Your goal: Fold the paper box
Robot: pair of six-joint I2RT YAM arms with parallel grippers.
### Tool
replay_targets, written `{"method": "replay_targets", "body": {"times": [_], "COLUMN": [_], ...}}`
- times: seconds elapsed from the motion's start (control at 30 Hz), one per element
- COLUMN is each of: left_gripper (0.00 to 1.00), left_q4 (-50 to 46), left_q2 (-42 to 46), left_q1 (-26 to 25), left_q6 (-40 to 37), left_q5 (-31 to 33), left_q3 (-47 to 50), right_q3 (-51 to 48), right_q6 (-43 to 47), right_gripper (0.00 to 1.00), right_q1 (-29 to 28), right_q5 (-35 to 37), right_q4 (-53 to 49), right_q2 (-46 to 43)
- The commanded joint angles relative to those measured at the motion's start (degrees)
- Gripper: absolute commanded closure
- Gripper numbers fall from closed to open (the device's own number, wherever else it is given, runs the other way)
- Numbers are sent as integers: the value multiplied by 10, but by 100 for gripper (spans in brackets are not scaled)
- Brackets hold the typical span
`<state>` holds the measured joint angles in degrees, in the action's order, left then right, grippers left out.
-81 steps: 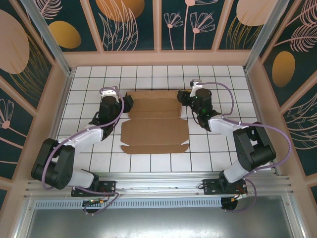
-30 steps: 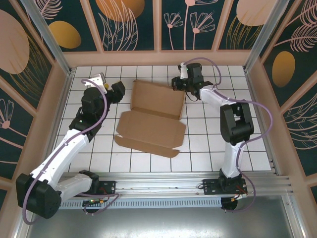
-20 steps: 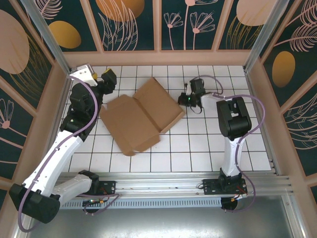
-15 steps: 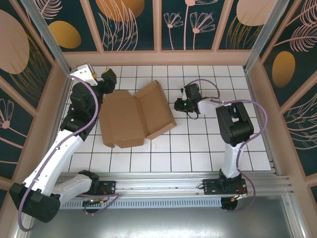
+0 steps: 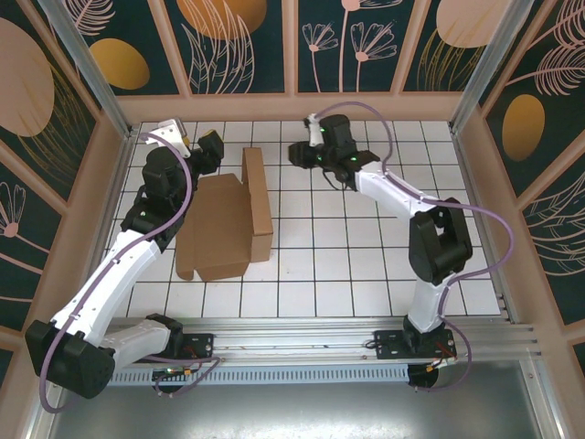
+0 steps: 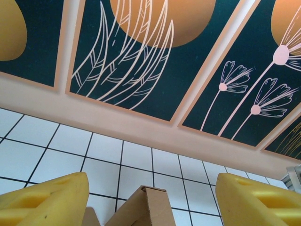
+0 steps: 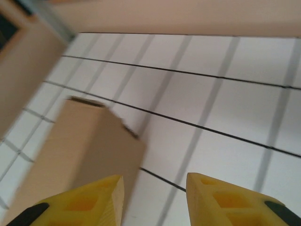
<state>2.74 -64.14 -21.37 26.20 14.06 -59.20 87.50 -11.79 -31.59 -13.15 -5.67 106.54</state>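
Note:
The paper box (image 5: 215,233) is a brown cardboard sheet lying left of centre on the tiled table. Its right panel (image 5: 257,192) stands up on edge. My left gripper (image 5: 209,149) hovers at the box's far left corner. In the left wrist view this gripper (image 6: 150,181) is open, and a corner of the cardboard (image 6: 151,207) pokes up between its yellow fingers (image 6: 47,197) without touching them. My right gripper (image 5: 299,152) is off the box, to the right of the raised panel. Seen from the right wrist, that gripper (image 7: 155,188) is open over bare tile, with the cardboard (image 7: 80,141) to its left.
The white tiled table (image 5: 366,247) is ringed by a low tan wall (image 5: 292,108), with patterned panels behind it. Aluminium posts (image 5: 87,69) stand at the back corners. The right arm (image 5: 402,197) stretches diagonally across the right half.
The box has swung round to the left side and one panel now stands up. My right gripper has let go, opened and pulled away toward the back. The left gripper stayed open.

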Motion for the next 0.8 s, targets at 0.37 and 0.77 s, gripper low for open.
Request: {"method": "replay_targets", "body": {"times": [0.37,0.77], "left_gripper": [29,28], "left_q4": [-6,-16], "left_q2": [23,31], "left_q1": [1,1], "left_q6": [3,-2], "left_q5": [39,37], "left_q3": [11,7], "right_q3": [182,27], "right_q6": [41,47], "right_gripper": [59,59], "right_q1": [-105,-83], "right_q5": [-51,41], "right_q4": [-101,-71], "right_q2": [131,96]}}
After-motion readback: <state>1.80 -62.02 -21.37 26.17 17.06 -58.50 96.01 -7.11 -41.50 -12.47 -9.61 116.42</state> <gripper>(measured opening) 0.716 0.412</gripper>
